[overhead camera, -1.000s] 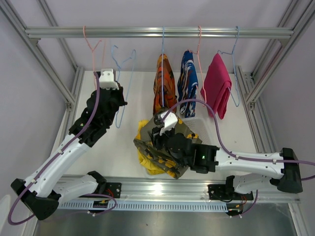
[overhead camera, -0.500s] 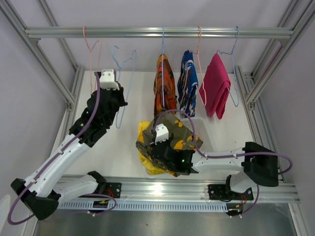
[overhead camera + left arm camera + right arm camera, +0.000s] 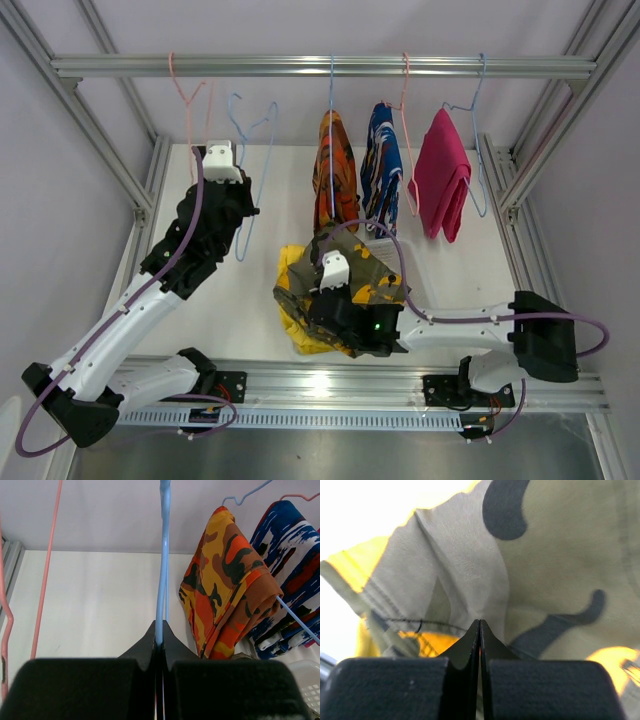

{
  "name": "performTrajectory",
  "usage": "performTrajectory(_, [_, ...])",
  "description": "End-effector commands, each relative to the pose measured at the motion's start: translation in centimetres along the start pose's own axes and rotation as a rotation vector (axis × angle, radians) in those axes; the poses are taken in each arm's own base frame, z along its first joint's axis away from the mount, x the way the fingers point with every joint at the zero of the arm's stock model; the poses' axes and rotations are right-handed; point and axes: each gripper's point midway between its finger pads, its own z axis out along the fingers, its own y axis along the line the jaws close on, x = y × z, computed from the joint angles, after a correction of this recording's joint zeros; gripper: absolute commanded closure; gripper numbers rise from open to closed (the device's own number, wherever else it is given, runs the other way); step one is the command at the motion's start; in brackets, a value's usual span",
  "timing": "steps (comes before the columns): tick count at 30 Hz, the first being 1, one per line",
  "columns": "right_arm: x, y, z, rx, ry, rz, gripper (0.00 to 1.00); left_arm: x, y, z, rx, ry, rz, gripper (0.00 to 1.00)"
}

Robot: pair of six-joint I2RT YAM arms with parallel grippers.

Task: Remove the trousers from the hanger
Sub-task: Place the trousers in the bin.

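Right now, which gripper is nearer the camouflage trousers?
Right. The right gripper is at the camouflage trousers; the left gripper clamps a blue hanger off to their left.

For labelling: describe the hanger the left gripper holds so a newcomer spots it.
Under the metal rail across the top, second from the left, is the bare blue hanger. Its left neighbour, the pink hanger, is also bare; the next blue hanger rightward carries the orange-black trousers.

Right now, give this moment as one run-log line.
left tool shut on blue hanger | right tool shut, over camouflage trousers | on table: yellow trousers | hanging: orange-black trousers, blue-white-red trousers, pink trousers
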Motion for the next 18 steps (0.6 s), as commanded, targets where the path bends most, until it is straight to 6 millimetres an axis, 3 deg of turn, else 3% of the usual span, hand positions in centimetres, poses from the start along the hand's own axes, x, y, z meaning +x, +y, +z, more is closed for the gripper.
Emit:
performTrajectory(1, [-3.7,-0.7,-2.3,0.037,-0.059,0.019,1.00,-2.2,-0.8,-0.6,0.037,-0.049,-0.026,1.00])
performTrajectory(4, [-4.3,-1.6,-3.2,0.054,-0.071,0.034,1.00,-2.2,-0.7,-0.7,0.036,-0.050,-0.024,0.99])
performTrajectory(8, [-3.4,-3.1,-3.7,0.091,-0.059,0.042,1.00,-2.2,-0.7,-0.6,0.037,-0.050,-0.021,0.99])
performTrajectory(18, [3.2,-6.0,-2.9,0.144,0.013,0.086,1.00,-2.0,-0.8,-0.5,0.034,-0.044,-0.011,0.99])
